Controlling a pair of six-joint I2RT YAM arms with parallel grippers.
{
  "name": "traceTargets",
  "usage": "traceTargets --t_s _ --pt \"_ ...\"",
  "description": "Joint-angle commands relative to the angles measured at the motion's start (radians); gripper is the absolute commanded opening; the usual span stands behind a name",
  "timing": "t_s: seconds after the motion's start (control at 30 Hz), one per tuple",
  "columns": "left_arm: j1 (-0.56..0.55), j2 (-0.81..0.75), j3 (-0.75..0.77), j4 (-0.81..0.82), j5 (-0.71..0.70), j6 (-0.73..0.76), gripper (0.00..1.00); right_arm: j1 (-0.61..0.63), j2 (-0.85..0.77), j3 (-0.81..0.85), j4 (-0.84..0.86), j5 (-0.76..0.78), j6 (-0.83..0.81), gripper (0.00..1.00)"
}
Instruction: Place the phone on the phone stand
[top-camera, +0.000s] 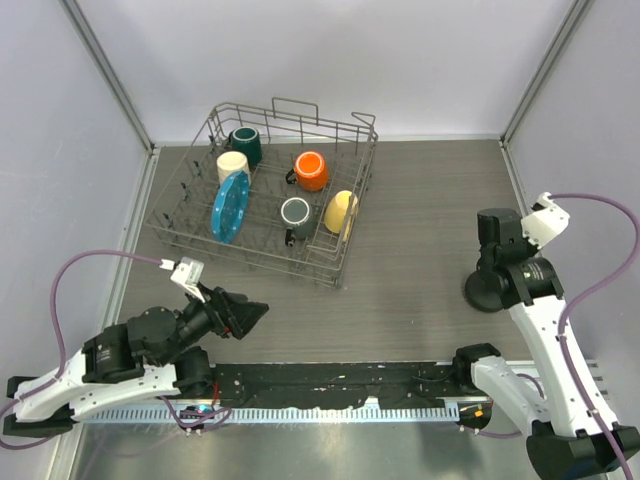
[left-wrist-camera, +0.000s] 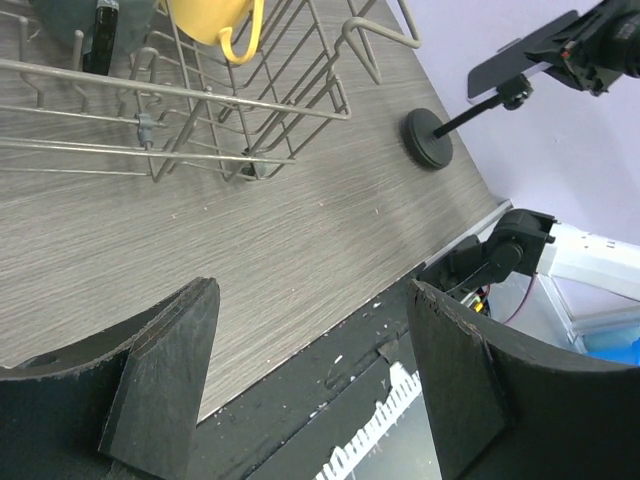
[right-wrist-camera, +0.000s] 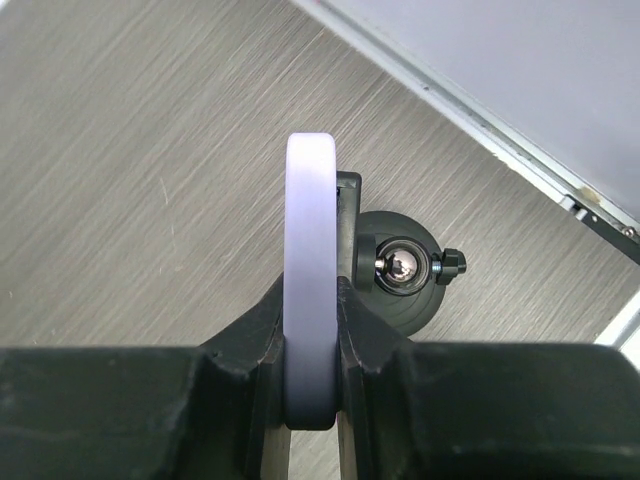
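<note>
Right end effector (right-wrist-camera: 310, 300): clamped on the phone (right-wrist-camera: 310, 220), pinching its pale lilac rim edge-on.
Phone: at 3 o'clock on the tabletop (top-camera: 400, 250), raised over the phone stand (right-wrist-camera: 395, 300), close against its upright's head; contact unclear.
Phone stand: disc base on the tabletop.
Left end effector (left-wrist-camera: 310, 370): jaws wide apart, empty, raised well above the table at 7 o'clock.
Dish rack (top-camera: 352, 215): 11 o'clock.

A broad strip of bare table (top-camera: 410, 220) is lying open between the dish rack (top-camera: 270, 205) and the phone stand (top-camera: 480, 295). The right wall (top-camera: 585, 150) is crowding the stand's outer side. The right gripper (top-camera: 500, 240), clamping the phone (right-wrist-camera: 310, 250), is filling the space directly above the stand.
</note>
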Motion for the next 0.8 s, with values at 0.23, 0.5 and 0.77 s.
traceTargets --t_s 0.23,0.5,0.77 --pt "0.002 0.158 0.055 0.059 0.003 0.074 0.79 -0.008 -0.070 0.044 -0.041 0.353 0.240 0.00" --pt "0.002 0.204 0.058 0.092 0.029 0.085 0.79 -0.006 -0.087 0.046 -0.233 0.478 0.446 0.00" --pt "0.002 0.260 0.056 0.146 0.055 0.100 0.79 -0.006 -0.086 0.084 -0.491 0.612 0.660 0.01"
